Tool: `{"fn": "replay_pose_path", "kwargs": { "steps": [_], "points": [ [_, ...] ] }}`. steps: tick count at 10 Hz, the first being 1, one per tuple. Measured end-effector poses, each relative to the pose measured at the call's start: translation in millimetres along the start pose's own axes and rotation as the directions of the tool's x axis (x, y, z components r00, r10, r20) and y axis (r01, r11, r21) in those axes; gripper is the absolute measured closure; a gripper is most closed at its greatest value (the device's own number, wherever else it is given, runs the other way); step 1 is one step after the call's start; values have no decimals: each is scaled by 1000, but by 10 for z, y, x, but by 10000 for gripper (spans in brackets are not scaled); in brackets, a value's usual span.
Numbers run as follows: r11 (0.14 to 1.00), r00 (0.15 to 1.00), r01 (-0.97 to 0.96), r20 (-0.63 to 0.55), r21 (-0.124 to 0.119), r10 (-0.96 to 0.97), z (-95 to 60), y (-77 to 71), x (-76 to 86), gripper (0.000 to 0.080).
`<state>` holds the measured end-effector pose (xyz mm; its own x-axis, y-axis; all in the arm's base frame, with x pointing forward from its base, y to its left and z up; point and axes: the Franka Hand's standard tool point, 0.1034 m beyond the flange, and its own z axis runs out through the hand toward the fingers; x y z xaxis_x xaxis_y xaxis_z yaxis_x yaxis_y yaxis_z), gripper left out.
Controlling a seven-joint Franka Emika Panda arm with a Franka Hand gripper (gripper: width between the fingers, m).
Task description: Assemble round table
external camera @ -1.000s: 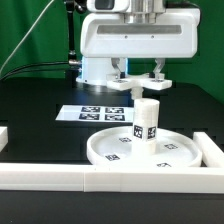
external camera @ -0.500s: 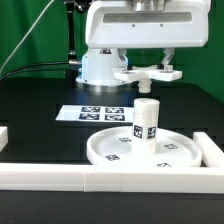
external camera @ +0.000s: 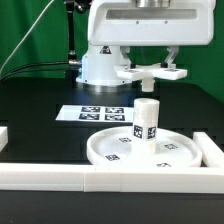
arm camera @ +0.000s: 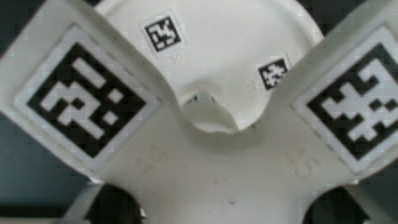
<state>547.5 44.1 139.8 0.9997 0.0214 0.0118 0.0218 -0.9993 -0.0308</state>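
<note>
The large round disc (external camera: 105, 150) lies flat on the black table. The short thick leg (external camera: 147, 120) stands upright on it, toward the exterior view's right. My gripper (external camera: 151, 66) is shut on the flat cross-shaped foot (external camera: 152, 73) and holds it level in the air, a clear gap above the leg's top and about straight over it in the exterior view. In the wrist view the foot (arm camera: 214, 150) fills most of the picture with two tagged arms, and the disc (arm camera: 214, 35) shows beyond them. The fingers are in view at the bottom corners, on either side of the foot.
The marker board (external camera: 95, 112) lies on the table behind the disc. Long white bars run along the front (external camera: 100, 178), at the exterior view's right (external camera: 212, 150) and its left edge (external camera: 3, 133). The robot base (external camera: 100, 68) stands at the back.
My gripper has risen with the foot and shifted toward the exterior view's right, widening the gap above the leg. The leg and disc have not moved.
</note>
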Motion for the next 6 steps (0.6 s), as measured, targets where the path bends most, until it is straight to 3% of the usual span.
{"fn": "replay_pose_path", "kwargs": {
  "steps": [3, 6],
  "points": [
    [1000, 1000, 21, 11, -7, -21, 125, 43, -22, 357],
    [1000, 1000, 23, 6, -9, -23, 131, 47, -9, 357]
  ]
}}
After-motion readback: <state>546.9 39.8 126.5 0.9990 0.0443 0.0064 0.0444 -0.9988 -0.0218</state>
